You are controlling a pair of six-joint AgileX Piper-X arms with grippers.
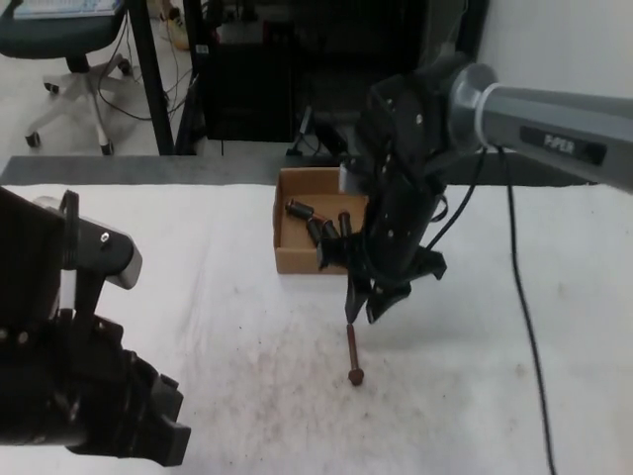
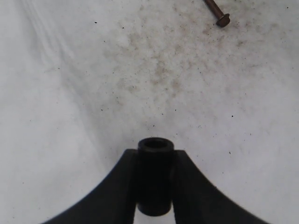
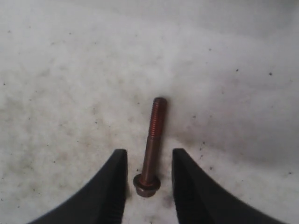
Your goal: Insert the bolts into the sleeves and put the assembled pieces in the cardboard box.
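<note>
1. Left tool (image 2: 155,156) is pinching a black sleeve (image 2: 155,182), its open end showing past the fingertips, above the stained worktop (image 2: 70,93).
2. Right tool (image 3: 149,156) is standing spread, one finger either side of the copper bolt (image 3: 153,140), which is lying flat on the worktop.
3. Cardboard box (image 1: 297,259) is sitting near the bolt, holding several dark pieces (image 1: 315,226).

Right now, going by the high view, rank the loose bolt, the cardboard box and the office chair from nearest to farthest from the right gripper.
From the right gripper:
1. bolt, lying on the bench directly under the fingertips.
2. cardboard box, on the bench just beyond the bolt, beside the arm.
3. office chair, off the bench, in the room behind at the far left.
</note>
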